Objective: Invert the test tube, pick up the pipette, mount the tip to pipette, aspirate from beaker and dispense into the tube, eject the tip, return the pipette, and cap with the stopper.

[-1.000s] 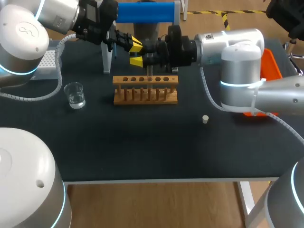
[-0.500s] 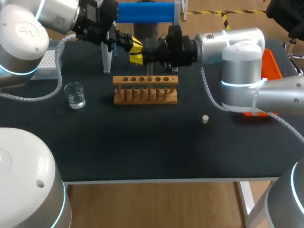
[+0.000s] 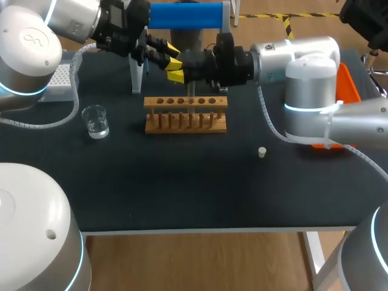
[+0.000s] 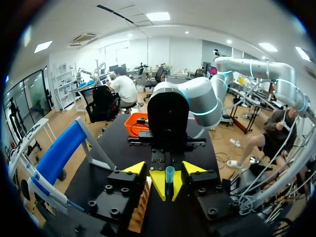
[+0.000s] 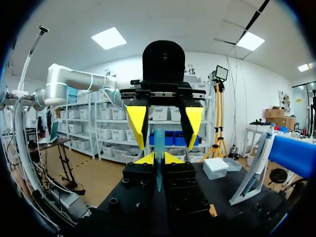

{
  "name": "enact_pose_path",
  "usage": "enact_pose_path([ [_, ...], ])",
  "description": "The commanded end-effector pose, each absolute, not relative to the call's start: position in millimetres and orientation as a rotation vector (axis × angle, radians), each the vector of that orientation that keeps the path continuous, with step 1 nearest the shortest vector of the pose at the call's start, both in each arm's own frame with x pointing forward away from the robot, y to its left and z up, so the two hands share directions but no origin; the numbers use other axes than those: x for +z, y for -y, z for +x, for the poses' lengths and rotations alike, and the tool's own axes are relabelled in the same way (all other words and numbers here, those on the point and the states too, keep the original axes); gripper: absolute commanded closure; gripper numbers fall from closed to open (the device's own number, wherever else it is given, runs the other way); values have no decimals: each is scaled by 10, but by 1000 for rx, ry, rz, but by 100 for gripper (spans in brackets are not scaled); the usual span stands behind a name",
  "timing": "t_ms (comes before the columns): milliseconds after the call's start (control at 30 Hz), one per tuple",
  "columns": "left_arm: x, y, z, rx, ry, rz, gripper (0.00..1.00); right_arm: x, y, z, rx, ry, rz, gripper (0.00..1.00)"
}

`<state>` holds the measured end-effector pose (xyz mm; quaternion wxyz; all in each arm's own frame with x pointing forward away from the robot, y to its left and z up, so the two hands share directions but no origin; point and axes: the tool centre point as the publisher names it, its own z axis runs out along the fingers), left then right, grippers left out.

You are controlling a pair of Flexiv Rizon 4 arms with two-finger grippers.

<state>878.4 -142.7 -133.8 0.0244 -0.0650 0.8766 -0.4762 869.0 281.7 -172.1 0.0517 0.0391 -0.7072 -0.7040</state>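
- test tube (image 5: 159, 145) is up off the bench (image 3: 182, 188), at the far side behind the wooden rack (image 3: 185, 113), lying along my right claw (image 5: 158, 159)
- right claw: fingers closed tight on the tube from both sides, with its free end sticking out ahead
- left claw (image 4: 165, 169) faces it tip to tip, fingers spread wide either side of the tube end, gripping nothing
- beaker (image 3: 95, 120) with clear liquid stands left of the rack
- stopper (image 3: 262, 151) lies loose on the bench, right of the rack and nearer me
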Motion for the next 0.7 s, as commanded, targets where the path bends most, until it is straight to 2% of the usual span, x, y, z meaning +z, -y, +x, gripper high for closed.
enact_pose_path([
  [33,-1330,1424,8787,-1469,-2717,-200,0,-1764,-2586,8614,-2146,2155,108,100],
  [700,-1330,1424,8787,-1469,-2717,-200,0,-2040,-1265,8245,-2172,2169,57,100],
])
